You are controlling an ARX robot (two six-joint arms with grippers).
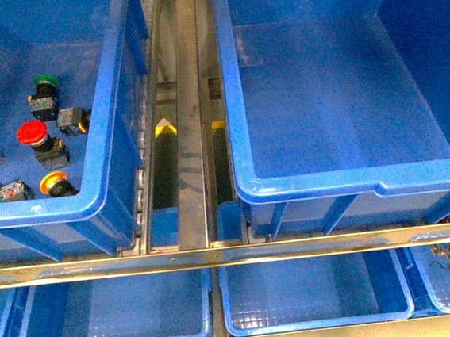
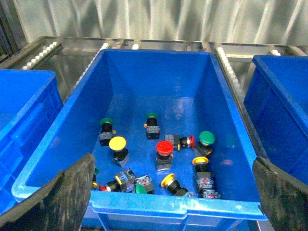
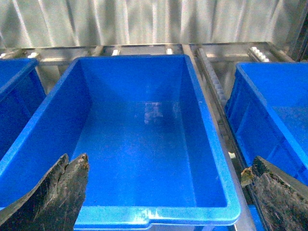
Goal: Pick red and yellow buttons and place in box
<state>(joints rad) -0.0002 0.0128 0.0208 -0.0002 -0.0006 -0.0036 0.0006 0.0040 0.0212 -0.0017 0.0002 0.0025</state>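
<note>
a deep blue plastic crate with a rolled rim (image 3: 144, 211) stands open-topped, its floor bare, free to enter from above. in the neighbouring blue plastic crate (image 2: 173, 209), push-button switches crowd the near half; a sideways red-tipped switch (image 2: 183, 142) lies just beside the upright red mushroom-capped button (image 2: 164, 147).

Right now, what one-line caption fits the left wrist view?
Left gripper, open, looks into a blue crate holding red buttons, yellow buttons and green buttons.

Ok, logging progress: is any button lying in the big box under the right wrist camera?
No, the right wrist view shows only bare blue floor inside the box.
</note>
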